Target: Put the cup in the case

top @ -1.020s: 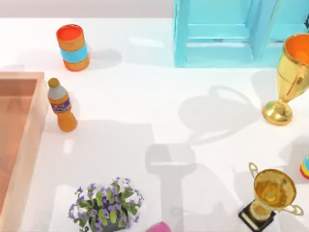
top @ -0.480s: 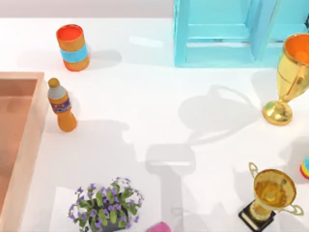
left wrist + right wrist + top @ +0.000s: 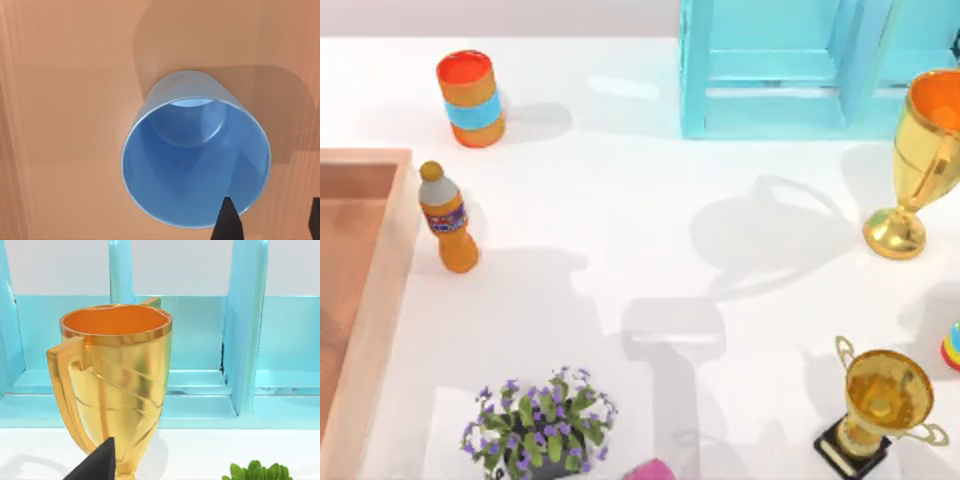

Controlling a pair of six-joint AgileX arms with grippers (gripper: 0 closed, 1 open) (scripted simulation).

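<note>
The blue cup (image 3: 195, 165) stands upright on the tan-pink wooden floor of the case (image 3: 60, 100), seen from straight above in the left wrist view. My left gripper (image 3: 270, 222) hovers over it, open: one dark fingertip (image 3: 227, 227) hangs inside the cup's rim and the other sits well outside it, with the thin wall between them. In the top view the case (image 3: 380, 300) lies along the table's left edge. My right gripper (image 3: 95, 465) is parked in front of a gold trophy (image 3: 117, 380).
An orange bottle (image 3: 447, 217) stands just right of the case and an orange can with a blue band (image 3: 471, 98) behind it. A turquoise crate (image 3: 790, 65) is at the back, a second trophy (image 3: 885, 405) front right, and a purple flower pot (image 3: 542, 420) in front.
The arm's shadow on the table beside the bottle has drawn back toward the case. No object on the table has moved.
</note>
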